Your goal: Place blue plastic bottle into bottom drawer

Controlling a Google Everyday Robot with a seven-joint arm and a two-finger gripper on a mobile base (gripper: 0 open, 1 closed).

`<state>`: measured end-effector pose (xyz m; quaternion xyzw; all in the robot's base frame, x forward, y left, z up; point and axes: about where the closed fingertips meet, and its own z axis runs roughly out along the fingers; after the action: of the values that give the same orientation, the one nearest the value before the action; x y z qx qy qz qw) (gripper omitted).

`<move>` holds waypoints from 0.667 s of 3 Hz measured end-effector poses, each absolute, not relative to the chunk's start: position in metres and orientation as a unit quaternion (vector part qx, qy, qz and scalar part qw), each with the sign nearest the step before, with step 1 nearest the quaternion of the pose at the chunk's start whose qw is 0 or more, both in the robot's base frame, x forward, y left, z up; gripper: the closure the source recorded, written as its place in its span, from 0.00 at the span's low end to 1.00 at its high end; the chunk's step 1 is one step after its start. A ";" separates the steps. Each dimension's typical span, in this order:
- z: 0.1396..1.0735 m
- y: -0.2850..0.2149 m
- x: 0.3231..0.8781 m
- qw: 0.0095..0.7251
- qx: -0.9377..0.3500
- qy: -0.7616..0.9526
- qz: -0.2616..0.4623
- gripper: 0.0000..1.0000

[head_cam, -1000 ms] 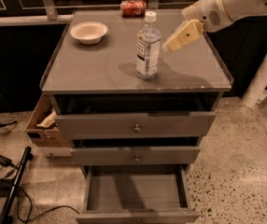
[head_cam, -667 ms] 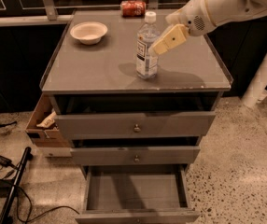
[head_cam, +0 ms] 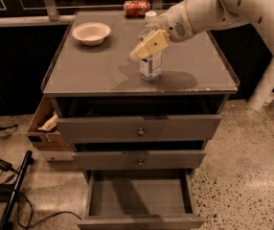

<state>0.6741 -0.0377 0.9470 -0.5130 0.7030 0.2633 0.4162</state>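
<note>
A white robot arm (head_cam: 252,8) has swung left over a grey cabinet (head_cam: 94,71) in the past second. Its tan gripper (head_cam: 139,51), which hung apart to the right a moment ago, now sits at the bottle (head_cam: 150,68) and covers its middle. Whether it is clamped on the bottle, I cannot tell. The bottle stands upright right of centre on the top, in the same spot as before, so the grasp looks only just begun, with lifting still to come.

The cabinet is matte grey metal with a smooth top. The bottom drawer (head_cam: 139,195) is pulled out, a shallow grey box. The bottle is thin clear plastic with a white cap, likely light. A pale round bowl (head_cam: 91,32) sits at the back left. A red can (head_cam: 137,7) lies on its side at the back edge.
</note>
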 end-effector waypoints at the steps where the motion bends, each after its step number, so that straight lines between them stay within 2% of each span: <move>1: 0.941 -0.017 0.678 0.434 -0.514 0.686 0.278 0.28; 2: 0.941 -0.014 0.679 0.437 -0.514 0.683 0.278 0.52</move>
<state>0.6786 -0.0142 0.9414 -0.5142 0.6833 0.2783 0.4373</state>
